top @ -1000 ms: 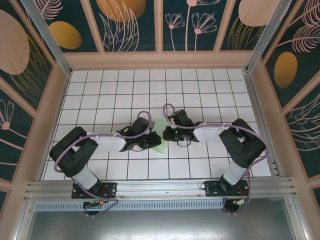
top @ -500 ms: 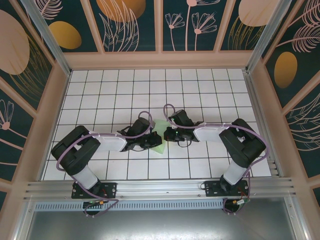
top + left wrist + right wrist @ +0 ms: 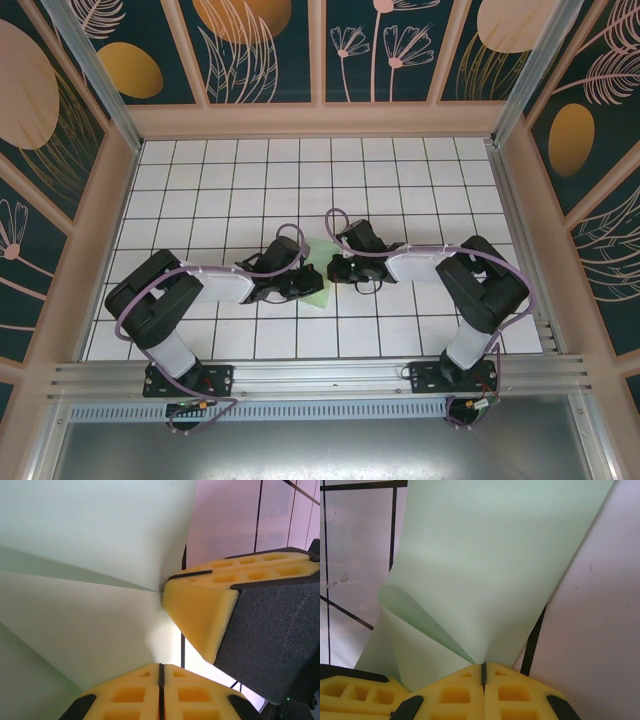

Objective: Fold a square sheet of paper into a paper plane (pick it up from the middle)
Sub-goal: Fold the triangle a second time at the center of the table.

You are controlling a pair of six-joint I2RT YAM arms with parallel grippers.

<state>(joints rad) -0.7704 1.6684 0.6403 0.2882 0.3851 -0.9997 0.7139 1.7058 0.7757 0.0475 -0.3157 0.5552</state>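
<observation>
Left pincer (image 3: 310, 284) clenched: yellow pads pressed flat together in the left wrist view (image 3: 160, 672), only a thin dark seam between them. Pinching the edge of the square sheet of paper (image 3: 90, 555), which runs right into the top of that seam and spreads up and left from the tips.

Right pincer (image 3: 334, 268) also clenched, pads (image 3: 455, 695) meeting along a hairline slit, gripping the pale mint-green sheet (image 3: 495, 570) at a point where two curved layers converge straight above the tips (image 3: 483, 666). Sheet bowed upward ahead of this pincer, one flap curling over to its left.

Tips of both pincers nearly nose to nose: right pincer (image 3: 175, 592) just above and right of the left pincer's pads, touching the same paper at a crease; left pincer's finger (image 3: 360, 692) just left of the right pincer's pads.

From above, paper (image 3: 318, 291) squeezed between both pincers, over the white tiled table (image 3: 400, 190), small green corners poking out beyond and below the tips.
</observation>
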